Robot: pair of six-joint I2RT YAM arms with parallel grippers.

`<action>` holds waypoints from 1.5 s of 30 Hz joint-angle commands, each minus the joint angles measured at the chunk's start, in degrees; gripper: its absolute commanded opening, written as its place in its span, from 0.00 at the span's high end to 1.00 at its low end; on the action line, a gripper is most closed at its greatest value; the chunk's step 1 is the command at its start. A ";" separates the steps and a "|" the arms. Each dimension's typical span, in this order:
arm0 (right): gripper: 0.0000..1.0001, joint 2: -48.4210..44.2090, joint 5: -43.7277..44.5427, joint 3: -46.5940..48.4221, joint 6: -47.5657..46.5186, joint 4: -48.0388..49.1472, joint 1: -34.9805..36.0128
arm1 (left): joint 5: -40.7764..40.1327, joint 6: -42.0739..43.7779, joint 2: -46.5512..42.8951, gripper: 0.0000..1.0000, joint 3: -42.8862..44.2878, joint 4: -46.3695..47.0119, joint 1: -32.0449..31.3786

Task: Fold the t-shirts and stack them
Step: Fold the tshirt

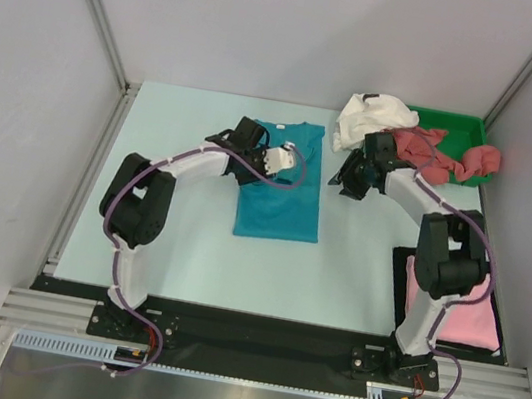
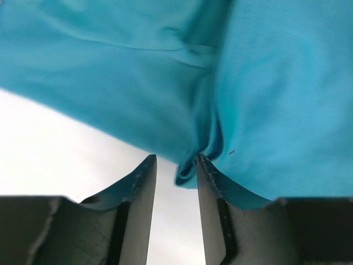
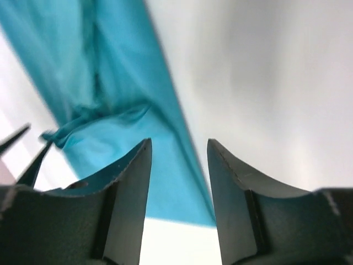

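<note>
We've got the teal shirt (image 1: 282, 197) lying folded flat, left of the green tray (image 1: 470, 126) and nearer the arms. The left gripper (image 2: 175, 163) sits over the middle of its left edge, jaws apart, with a bunched fold at the tips. The right gripper (image 3: 179, 142) hangs between shirt and tray, jaws apart and empty. A white shirt (image 1: 375, 116) drapes the tray's left end.

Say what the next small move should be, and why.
Probably lift both grippers clear of the shirt: the left gripper stands open with a pucker of cloth at its tips, and the right gripper is open at the shirt's edge, holding nothing.
</note>
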 commanded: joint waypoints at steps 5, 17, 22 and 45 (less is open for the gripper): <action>0.60 -10.68 0.63 -6.37 -4.06 3.99 5.31 | -5.25 -11.32 1.42 0.55 12.03 2.57 4.50; 0.63 -0.23 -7.73 -4.20 -1.26 10.76 7.09 | 11.72 -5.70 -6.77 0.58 -1.32 -7.55 -0.24; 0.63 4.69 -6.51 -2.34 0.33 12.43 5.41 | 5.94 -9.66 -0.62 0.59 4.02 -4.30 0.90; 0.46 -12.43 0.80 -14.36 -5.56 -6.28 8.48 | 1.62 -6.78 -11.23 0.52 -2.87 -5.87 -4.80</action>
